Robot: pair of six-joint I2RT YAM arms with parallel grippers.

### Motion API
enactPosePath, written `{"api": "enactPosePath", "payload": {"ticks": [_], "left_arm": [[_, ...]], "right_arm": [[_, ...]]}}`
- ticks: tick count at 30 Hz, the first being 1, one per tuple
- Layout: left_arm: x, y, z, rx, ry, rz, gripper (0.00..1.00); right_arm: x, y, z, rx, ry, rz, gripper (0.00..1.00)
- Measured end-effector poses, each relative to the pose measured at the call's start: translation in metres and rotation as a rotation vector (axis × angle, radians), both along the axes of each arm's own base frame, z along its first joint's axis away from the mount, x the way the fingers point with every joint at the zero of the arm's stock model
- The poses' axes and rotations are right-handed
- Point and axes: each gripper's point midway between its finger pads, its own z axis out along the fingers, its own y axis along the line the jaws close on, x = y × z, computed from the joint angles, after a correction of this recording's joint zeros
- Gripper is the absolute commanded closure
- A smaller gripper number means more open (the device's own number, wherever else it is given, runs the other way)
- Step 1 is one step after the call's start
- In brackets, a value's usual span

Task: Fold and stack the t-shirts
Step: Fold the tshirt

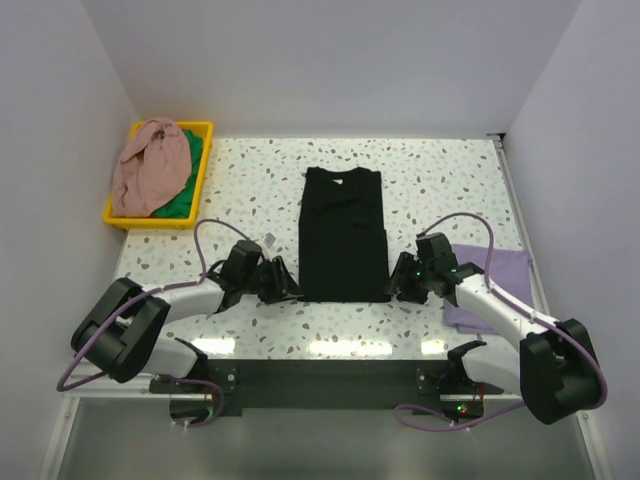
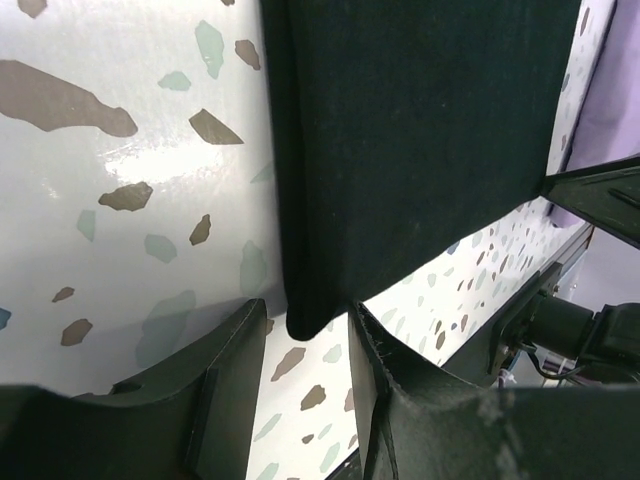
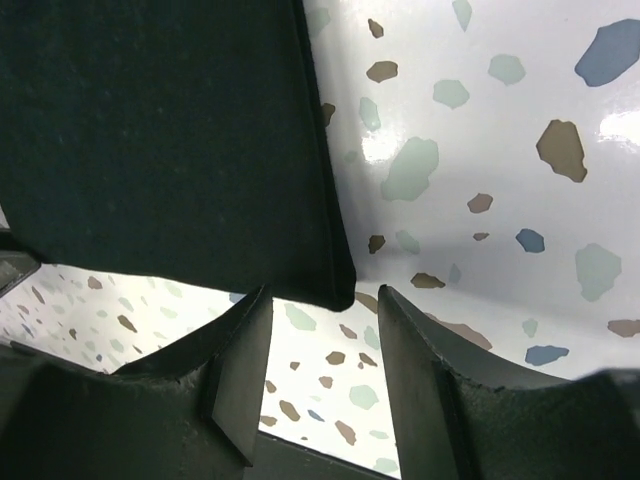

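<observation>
Long folded black cloth t-shirt (image 1: 343,235) points away from the arms on the speckled desk (image 1: 450,170); open left gripper (image 1: 287,284) and open right gripper (image 1: 396,285) straddle its near corners.

Speckled white table (image 1: 450,170), flecked brown, green and blue. A black t-shirt (image 1: 343,232), folded into a long narrow strip, lies flat at the table's middle. To the right of the black t-shirt, near the table's side edge, lies a lavender t-shirt (image 1: 510,262). Well to the left of the black t-shirt, in the far corner, stands a yellow bin (image 1: 150,221).
</observation>
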Motion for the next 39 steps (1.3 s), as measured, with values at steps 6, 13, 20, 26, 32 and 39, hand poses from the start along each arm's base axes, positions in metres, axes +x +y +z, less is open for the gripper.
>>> {"api": "enactPosePath", "payload": {"ticks": [6,13,20,26,32,39], "left_arm": [[-0.001,-0.004,-0.001,-0.01,0.009,0.009,0.58],[-0.002,-0.008,-0.003,-0.013,0.018,0.017,0.63],[-0.005,-0.012,-0.006,-0.014,0.026,0.026,0.74],[-0.008,-0.012,-0.01,-0.004,0.04,0.044,0.97],[-0.01,-0.011,-0.01,0.001,0.048,0.048,1.0],[-0.032,0.004,-0.005,0.029,0.056,0.047,1.0]], "right_arm": [[-0.004,0.001,-0.017,0.004,0.037,0.004,0.55],[-0.001,0.009,-0.018,0.06,0.011,-0.011,0.59],[-0.002,0.011,-0.021,0.106,-0.021,-0.048,0.72],[-0.004,0.011,-0.023,0.118,-0.022,-0.058,0.88],[-0.009,0.01,-0.021,0.117,-0.022,-0.05,1.0],[-0.026,0.013,0.0,0.166,-0.054,0.008,1.0]]}}
